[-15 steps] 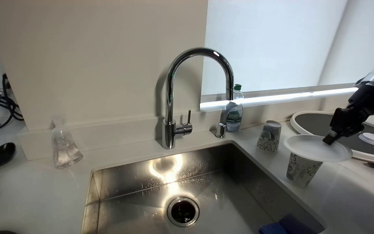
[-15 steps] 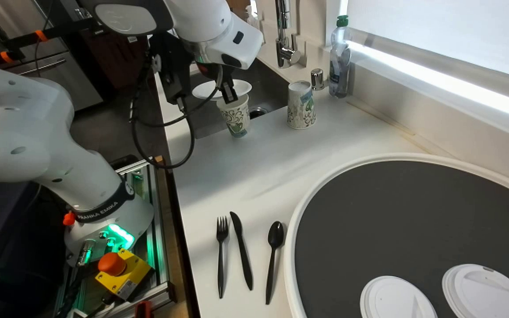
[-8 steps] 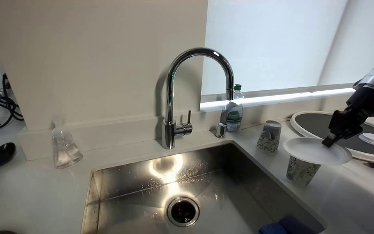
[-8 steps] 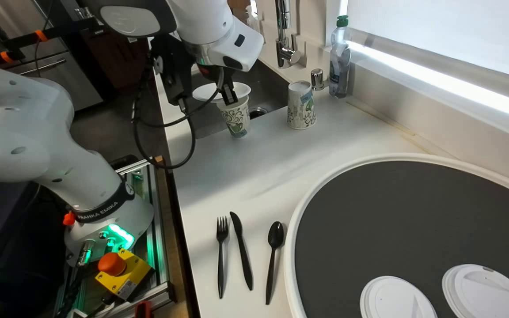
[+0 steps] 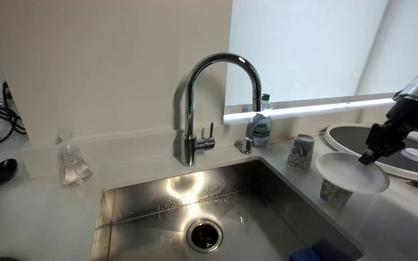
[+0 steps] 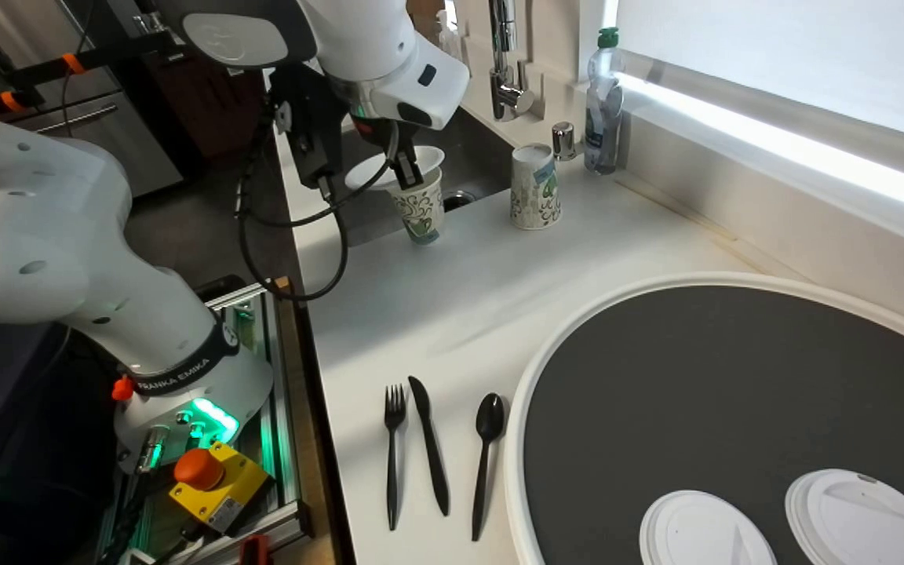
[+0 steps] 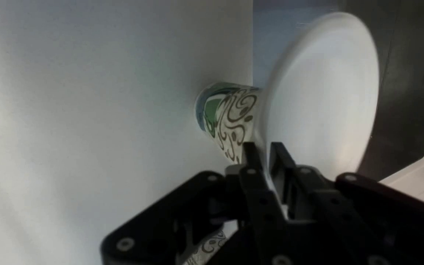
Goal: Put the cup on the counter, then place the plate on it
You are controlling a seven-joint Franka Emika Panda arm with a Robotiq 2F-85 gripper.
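White and tilted, the plate [image 7: 322,99] runs between the gripper's [image 7: 265,154] barely parted jaws in the wrist view, whether pinched I cannot tell, and in an exterior view hides the rim of the paper cup [image 5: 334,196] near the counter's [image 5: 383,217] edge by the sink [image 5: 278,206].

One plate [image 5: 348,174], seemingly two cups [image 5: 334,195] [image 5: 300,153]

- The tabletop [image 5: 386,224] lies pale and smooth, shaded toward the lower right corner of an exterior view.
- The cup [image 5: 334,195], whitish with dark swirls, stands on it wide end up, at the right.
- The plate [image 5: 350,174], round, white and shallow, is tilted over the cup's top; I can't tell whether they touch.
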